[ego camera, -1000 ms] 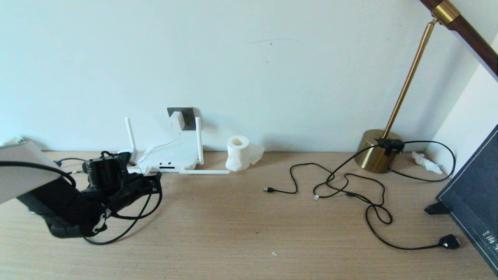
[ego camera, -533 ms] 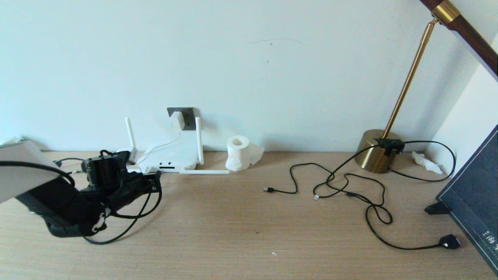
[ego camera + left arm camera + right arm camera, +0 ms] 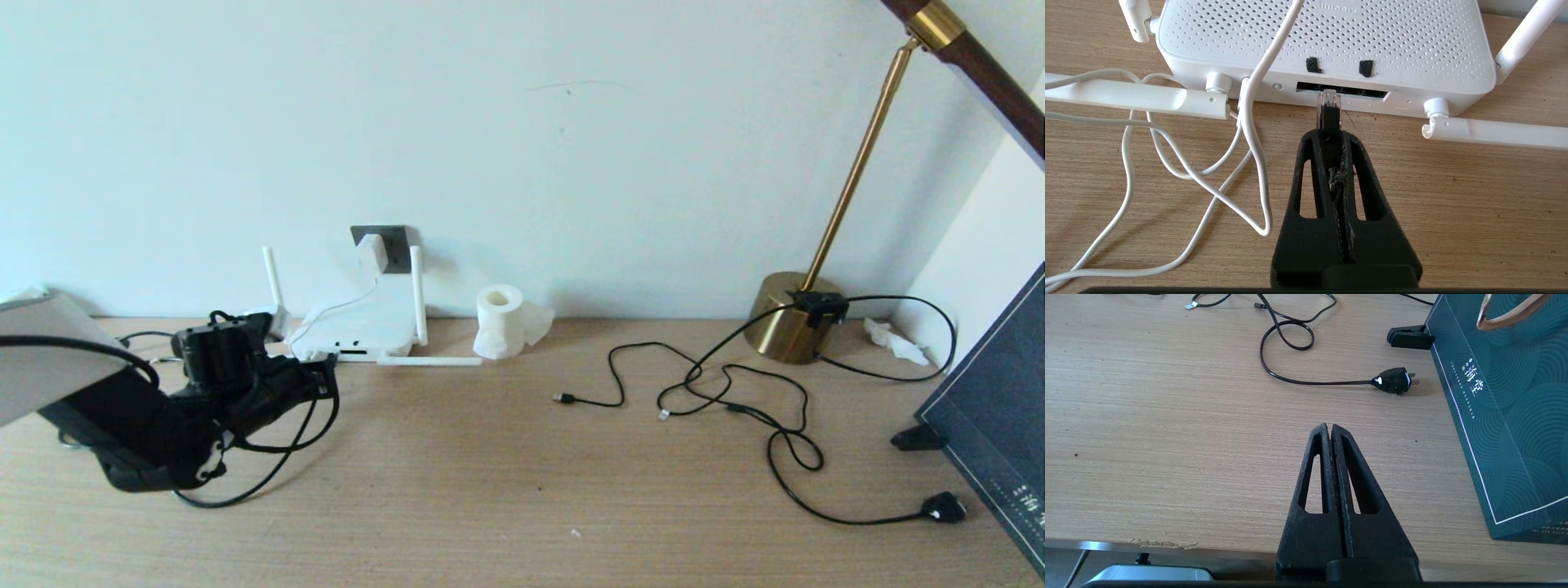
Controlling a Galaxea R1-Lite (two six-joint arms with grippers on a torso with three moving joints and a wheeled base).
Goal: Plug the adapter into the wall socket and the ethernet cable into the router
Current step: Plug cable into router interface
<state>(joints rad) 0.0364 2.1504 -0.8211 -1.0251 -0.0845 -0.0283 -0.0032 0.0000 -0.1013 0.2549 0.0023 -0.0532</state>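
Head view: we see the left claw low over the wooden surface at far left, just near of the router, pinching the ethernet cable, whose black loop hangs under the arm. The router lies flat against the far wall, two antennas upright, one lying along the surface to its right. The adapter sits on the wall socket above the router, its white cord dropping to the router. Right of the router we note a tissue roll, then loose black cables mid-right, a brass lamp at far right, and a dark bag at the right edge. Left wrist view: we see the left claw pressed together on the ethernet cable's plug; the clear tip is right at the router's dark port row, touching or just shy, we cannot tell which. White cord loops beside it on the surface. Right wrist view: we see the right claw pressed together, nothing in it, parked at the near edge of the surface, with the lamp's black plug and the bag beyond it.
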